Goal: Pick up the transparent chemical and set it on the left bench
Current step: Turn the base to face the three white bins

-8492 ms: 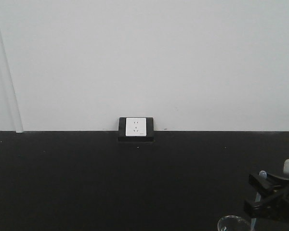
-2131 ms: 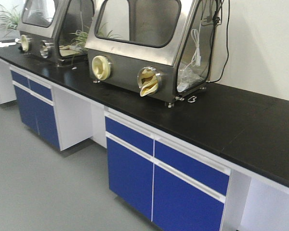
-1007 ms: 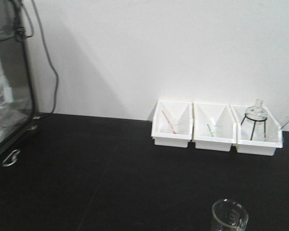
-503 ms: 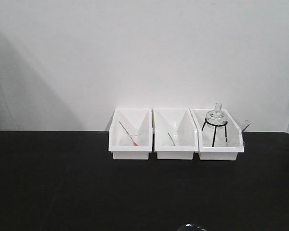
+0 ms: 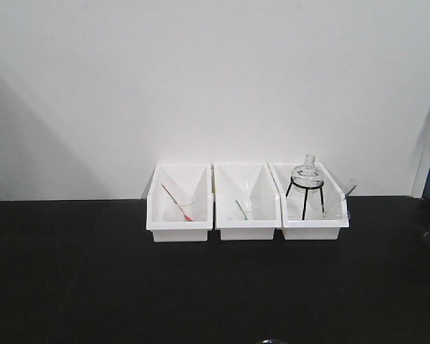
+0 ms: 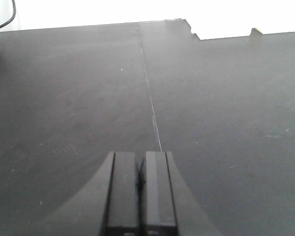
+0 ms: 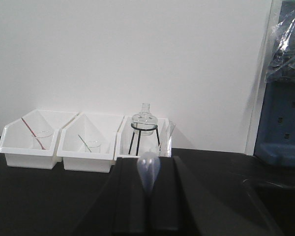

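Observation:
The transparent chemical shows mainly by its pale translucent stirrer (image 7: 148, 173), whose bulb end stands up between my right gripper's (image 7: 148, 164) closed fingers. Its beaker is hidden below; only a faint sliver of glass rim (image 5: 272, 341) shows at the bottom edge of the front view. The left bench (image 5: 93, 272) is a matte black counter under a white wall, straight ahead. It also shows in the right wrist view (image 7: 39, 196). My left gripper (image 6: 139, 156) is shut and empty above bare black counter (image 6: 64, 98).
Three white bins stand at the wall. The left bin (image 5: 179, 228) holds a beaker with a red stirrer, the middle (image 5: 246, 228) one with a green stirrer. The right (image 5: 312, 228) holds a flask on a black tripod (image 5: 304, 185) and a pale stick (image 5: 348, 188). Blue equipment (image 7: 280, 123) stands right.
The view swung from the socket counter past the glove boxes to this bench. Since half a second ago the bins have shifted slightly left in view. The beaker rim has sunk to the frame's bottom.

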Tool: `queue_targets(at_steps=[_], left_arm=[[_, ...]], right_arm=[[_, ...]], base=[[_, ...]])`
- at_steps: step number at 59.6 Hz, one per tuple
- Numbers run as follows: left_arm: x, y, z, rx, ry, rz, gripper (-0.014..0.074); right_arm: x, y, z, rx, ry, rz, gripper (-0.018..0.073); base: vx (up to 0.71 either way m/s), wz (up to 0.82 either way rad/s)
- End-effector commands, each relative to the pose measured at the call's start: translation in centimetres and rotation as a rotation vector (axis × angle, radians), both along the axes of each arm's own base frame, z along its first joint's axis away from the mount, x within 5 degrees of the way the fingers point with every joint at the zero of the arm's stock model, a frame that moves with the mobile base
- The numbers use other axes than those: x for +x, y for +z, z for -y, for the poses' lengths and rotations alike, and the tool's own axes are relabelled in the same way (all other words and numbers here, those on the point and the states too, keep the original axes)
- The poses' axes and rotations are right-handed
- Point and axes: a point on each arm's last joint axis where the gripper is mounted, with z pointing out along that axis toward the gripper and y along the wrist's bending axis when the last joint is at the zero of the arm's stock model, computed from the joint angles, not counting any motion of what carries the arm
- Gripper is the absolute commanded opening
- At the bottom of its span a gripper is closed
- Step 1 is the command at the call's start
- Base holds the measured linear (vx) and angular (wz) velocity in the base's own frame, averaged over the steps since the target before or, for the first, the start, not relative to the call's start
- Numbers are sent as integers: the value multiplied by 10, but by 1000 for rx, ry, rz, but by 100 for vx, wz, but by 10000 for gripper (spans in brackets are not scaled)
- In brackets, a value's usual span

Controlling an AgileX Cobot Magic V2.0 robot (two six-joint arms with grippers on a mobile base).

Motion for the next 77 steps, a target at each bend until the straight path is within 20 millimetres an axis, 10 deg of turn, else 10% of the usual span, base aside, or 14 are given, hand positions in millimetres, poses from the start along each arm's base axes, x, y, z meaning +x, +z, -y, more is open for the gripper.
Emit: queue_targets(at_steps=[1, 14, 27, 46, 62, 77], left_arm=[[-1, 3, 0, -14, -1, 81, -3], [-1, 3, 0, -14, -1, 81, -3], [-1, 3, 0, -14, -1, 81, -3], [-1, 3, 0, -14, -1, 81, -3], [-1, 3, 0, -14, -1, 81, -3], [-1, 3, 0, -14, -1, 81, -3]], right_arm=[[-1, 13, -3, -2, 36, 65, -4], [13, 24, -18, 9, 180, 147, -4], [87, 38, -38, 151, 343, 35, -4], [177, -20, -78, 178, 718, -155, -3], [198, -55, -83, 193, 759, -226, 20], [199, -59, -85, 154, 781, -199, 256]], base=[[0, 1], [0, 0], [0, 0], [0, 0], [0, 0], [0, 0]])
